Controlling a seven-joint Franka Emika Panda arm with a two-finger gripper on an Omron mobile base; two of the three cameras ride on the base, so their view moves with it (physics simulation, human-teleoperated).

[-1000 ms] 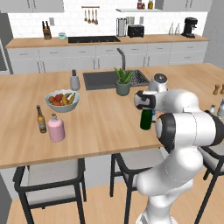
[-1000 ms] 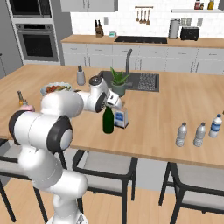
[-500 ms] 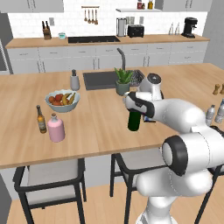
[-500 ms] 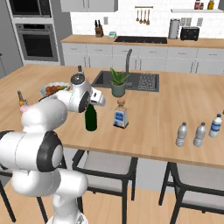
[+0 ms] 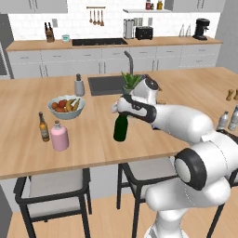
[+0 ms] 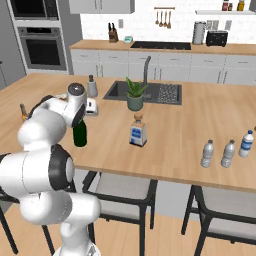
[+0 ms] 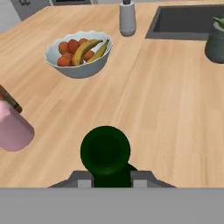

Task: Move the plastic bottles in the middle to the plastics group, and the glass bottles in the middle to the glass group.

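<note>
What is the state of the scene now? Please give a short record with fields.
hand: shut on the green wine bottle
bottle pose: upright, above the island counter
glass group: brown beer bottle and pink flask, on the bottle's left in the left base view
still in middle: blue-labelled bottle
plastics group: three pale bottles on the right in the right base view

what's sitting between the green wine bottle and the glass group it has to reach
Nothing visible. The gripper holds the green wine bottle upright; bare counter lies between it and the pink flask and brown beer bottle. The fruit bowl sits further back.
</note>
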